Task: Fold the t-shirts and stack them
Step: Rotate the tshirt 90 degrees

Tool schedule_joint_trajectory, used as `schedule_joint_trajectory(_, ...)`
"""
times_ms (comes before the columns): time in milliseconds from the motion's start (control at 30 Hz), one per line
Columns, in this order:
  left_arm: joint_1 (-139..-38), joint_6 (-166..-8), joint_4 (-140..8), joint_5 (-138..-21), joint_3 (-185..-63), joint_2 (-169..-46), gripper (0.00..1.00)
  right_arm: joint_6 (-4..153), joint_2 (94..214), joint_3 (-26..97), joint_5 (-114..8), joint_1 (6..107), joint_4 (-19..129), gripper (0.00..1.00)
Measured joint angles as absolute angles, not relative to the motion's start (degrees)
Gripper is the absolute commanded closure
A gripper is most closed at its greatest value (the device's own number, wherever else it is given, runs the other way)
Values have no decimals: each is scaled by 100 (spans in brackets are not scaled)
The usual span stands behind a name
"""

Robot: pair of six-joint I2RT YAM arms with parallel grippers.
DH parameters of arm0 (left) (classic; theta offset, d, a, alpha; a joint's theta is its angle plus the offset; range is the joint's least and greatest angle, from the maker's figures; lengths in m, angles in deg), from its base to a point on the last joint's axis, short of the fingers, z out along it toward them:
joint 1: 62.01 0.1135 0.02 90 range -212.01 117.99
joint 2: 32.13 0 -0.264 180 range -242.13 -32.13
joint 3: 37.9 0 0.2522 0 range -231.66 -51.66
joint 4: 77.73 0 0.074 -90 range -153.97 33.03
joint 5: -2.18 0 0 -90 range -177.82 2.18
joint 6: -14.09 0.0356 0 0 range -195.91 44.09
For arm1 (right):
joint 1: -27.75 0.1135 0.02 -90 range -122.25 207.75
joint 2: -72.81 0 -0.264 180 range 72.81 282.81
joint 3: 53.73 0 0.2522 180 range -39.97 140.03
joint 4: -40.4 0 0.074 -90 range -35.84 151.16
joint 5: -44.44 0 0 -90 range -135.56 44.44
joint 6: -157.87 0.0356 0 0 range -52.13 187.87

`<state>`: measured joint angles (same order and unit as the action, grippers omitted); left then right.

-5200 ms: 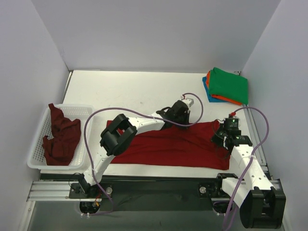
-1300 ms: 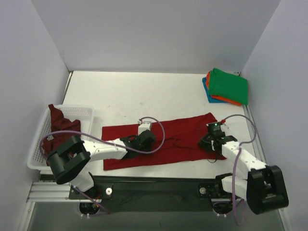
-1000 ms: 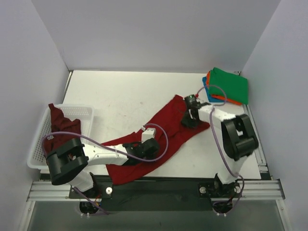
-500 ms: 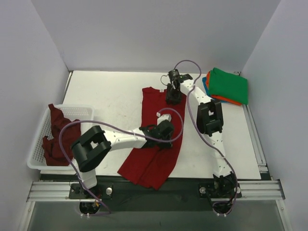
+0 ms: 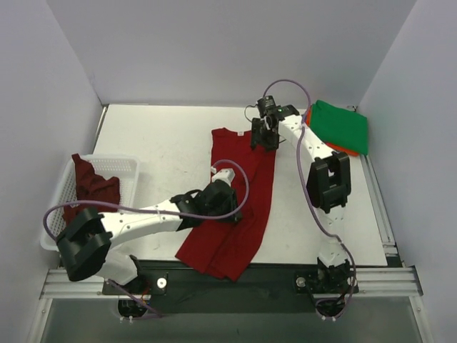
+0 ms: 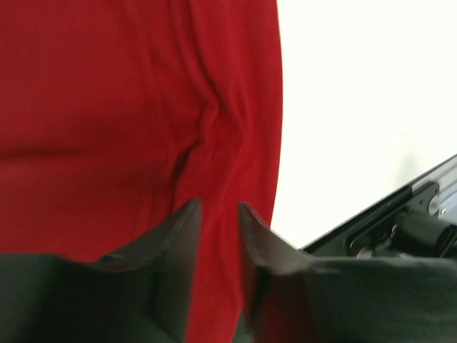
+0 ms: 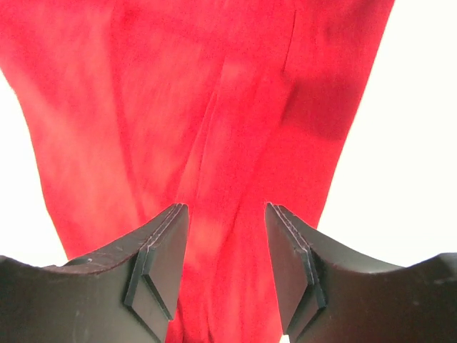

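One red t-shirt [image 5: 250, 214], now swung lengthwise; our left gripper [image 6: 219, 209] hovers over its cloth, our right gripper [image 7: 226, 209] hangs open; we judge folding may begin.

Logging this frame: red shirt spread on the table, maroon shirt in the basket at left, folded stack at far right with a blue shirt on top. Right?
Not quite: the top external view shows the green shirt on top, not a blue one. The red shirt on the table and the maroon shirt in the basket are as stated.
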<state>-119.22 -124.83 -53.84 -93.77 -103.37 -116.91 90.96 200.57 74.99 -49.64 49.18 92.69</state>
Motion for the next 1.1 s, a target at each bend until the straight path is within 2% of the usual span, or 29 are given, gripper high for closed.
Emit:
schedule_joint_trajectory(100, -12126, -12566, -5233, -9585, -9875, -11160, 72, 9206, 19297, 6666, -4833, 5150, 9035, 57)
schedule_joint_trajectory(233, -12324, -12822, -4980, -9786, -9051, -10609, 73, 9370, 18757, 5667, -4752, 5528, 8694, 57)
schedule_joint_trajectory(367, -12456, -13093, -4680, -9978, -8476, -10217, 73, 9464, 18811, 5029, -4595, 5840, 8466, 57)
schedule_joint_trajectory(567, -12646, -13390, -4619, -10127, -8345, -10303, 74, 9501, 19305, 4964, -4378, 5882, 8292, 58)
schedule_joint_trajectory(700, -12685, -13600, -4873, -10057, -8358, -10668, 73, 9437, 19697, 5429, -4396, 5845, 8313, 58)
schedule_joint_trajectory(900, -12375, -13696, -5209, -9677, -8702, -11197, 69, 9177, 20650, 6979, -4619, 5690, 8475, 57)
schedule_joint_trajectory(1100, -11575, -13491, -5437, -9285, -9362, -11957, 63, 8965, 21614, 8627, -5170, 5364, 8525, 45)
